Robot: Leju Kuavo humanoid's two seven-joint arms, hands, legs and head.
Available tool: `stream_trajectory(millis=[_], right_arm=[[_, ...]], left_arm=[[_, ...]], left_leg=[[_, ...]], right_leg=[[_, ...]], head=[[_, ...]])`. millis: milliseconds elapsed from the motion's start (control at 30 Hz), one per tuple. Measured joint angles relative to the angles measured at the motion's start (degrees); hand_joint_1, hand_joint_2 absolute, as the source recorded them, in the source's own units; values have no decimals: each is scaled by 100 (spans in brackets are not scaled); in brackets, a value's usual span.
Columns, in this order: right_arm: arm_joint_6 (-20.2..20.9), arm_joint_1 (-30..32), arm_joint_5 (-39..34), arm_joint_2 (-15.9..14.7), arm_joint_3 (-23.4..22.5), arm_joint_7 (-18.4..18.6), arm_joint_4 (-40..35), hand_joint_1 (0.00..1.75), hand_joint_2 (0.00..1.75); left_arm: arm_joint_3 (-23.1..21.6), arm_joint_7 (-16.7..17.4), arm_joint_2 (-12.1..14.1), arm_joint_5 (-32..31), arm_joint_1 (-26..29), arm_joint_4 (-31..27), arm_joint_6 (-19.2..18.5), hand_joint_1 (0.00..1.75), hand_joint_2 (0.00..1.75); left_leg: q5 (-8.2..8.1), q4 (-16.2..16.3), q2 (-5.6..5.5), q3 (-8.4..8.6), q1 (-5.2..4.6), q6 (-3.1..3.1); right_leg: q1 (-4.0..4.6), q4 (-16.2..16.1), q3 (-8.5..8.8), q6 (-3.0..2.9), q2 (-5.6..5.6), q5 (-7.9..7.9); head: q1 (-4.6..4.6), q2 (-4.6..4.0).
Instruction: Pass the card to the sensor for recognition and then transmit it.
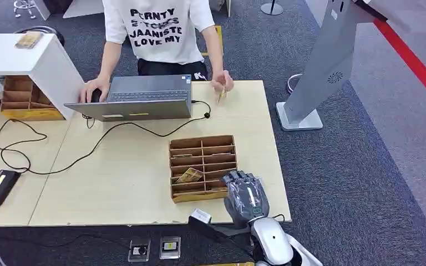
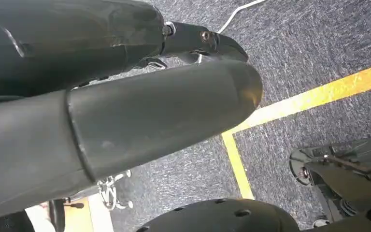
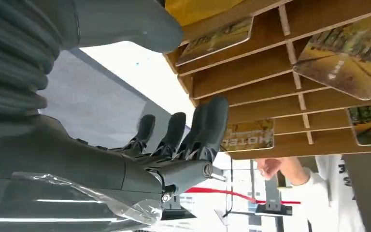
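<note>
While the right hand (image 1: 246, 195) hovered with fingers (image 3: 207, 123) spread and nothing in it, just beside the wooden organizer (image 1: 203, 166) on the table (image 1: 122, 183), a card (image 1: 189, 176) lay tilted in a lower left compartment, its long axis slanting up toward the right. The left hand (image 2: 125, 111) hung over the carpet; its grasp could not be told. A person (image 1: 161, 33) sat at a laptop (image 1: 136, 97).

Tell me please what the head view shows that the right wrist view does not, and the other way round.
Head view alone: the laptop, the black cable across the table, and the grey kiosk stand.
Right wrist view alone: the word HOTEL printed on one of the cards lying in the compartments.
Both: the right hand, open, at the wooden card tray, and a person in a white shirt.
</note>
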Motion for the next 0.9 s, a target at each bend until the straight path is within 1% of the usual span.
stream_trajectory(millis=[100, 133, 167, 300, 533, 567, 633, 900], right_arm=[[-2, -5, -105, 79, 9, -120, 2, 73, 175], [-7, -11, -127, 98, 13, -153, 4, 77, 175], [-15, -24, -166, 116, 20, -175, 13, 73, 175], [-61, -62, -245, 172, 44, -203, 70, 73, 175], [-107, -132, -286, 214, 96, -199, 173, 75, 175], [-136, -146, -288, 218, 98, -179, 190, 72, 175], [-179, -181, -302, 216, 109, -153, 219, 75, 175], [-264, -247, -312, 216, 111, -41, 347, 77, 175]], left_arm=[[-2, 0, 0, 59, 5, 2, 42, 0, 0], [-2, 0, 0, 72, 8, 0, 50, 0, 0], [-2, 0, 0, 98, 13, 0, 59, 0, 0], [-6, 0, -2, 146, 29, 0, 98, 0, 0], [-22, 0, -2, 168, 38, 0, 109, 0, 0], [-24, 0, 0, 166, 38, 0, 109, 0, 0], [-26, 0, -2, 166, 38, 0, 109, 0, 0], [-55, -28, 0, 168, 39, 0, 107, 0, 0]], left_leg=[[0, 0, -1, -1, 0, 0], [0, 0, -1, -1, 0, 0], [0, 0, -1, -1, 0, 0], [0, 0, -1, -2, 0, 0], [0, 0, -1, -2, 0, 0], [0, 0, -1, -1, 0, 0], [0, 0, -1, -1, 0, 0], [0, 0, -1, -1, 0, 0]], right_leg=[[0, 0, 0, 0, -1, 0], [0, 0, 0, 0, -1, 0], [0, 0, 0, 0, -1, 0], [0, 0, 0, 0, -1, 0], [0, 0, 0, 0, -2, 0], [0, 0, 0, 0, -1, 0], [0, 0, 0, 0, -1, 0], [0, 0, 0, 0, -1, 0]], head=[[-2, 0], [-2, 0], [-2, 0], [-2, 0], [-2, 0], [0, 0], [-2, 0], [-2, 0]])
